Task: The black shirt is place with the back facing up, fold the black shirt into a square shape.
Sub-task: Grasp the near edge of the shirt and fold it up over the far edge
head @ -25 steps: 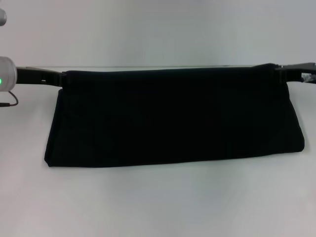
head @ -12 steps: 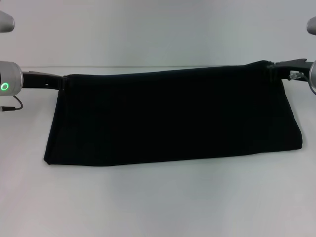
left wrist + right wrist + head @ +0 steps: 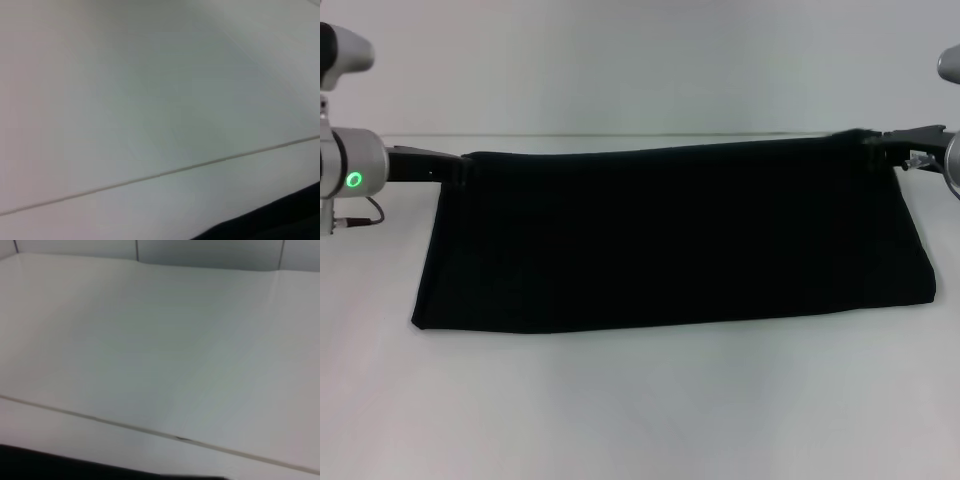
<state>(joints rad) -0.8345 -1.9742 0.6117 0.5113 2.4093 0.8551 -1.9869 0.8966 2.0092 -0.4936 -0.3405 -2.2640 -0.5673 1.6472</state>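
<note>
Plain black cloth fills the middle of my head view: the black shirt [image 3: 670, 240], a soft matte sheet held up by its top corners, hanging as a wide band that flares toward its lower edge, which rests on the white tabletop [image 3: 640, 410]. I can read no lettering or label on the side facing me; the surface is a single dark tone with only faint vertical folds.

My left tool [image 3: 460, 172] is clamped on the shirt's top corner at the left, and my right tool [image 3: 876, 142] is clamped on the top corner at the right, slightly higher, so the top hem slopes up toward the right.

Compared with half a second ago, the left arm has moved inward, its green-lit wrist ring now further into view, and the left corner sits a little further right. The right corner has barely shifted. The top hem sags a touch more.

Each wrist view shows only smooth white surface, a thin seam line, and a sliver of black fabric [image 3: 280, 220] [image 3: 60, 465] at the edge.
</note>
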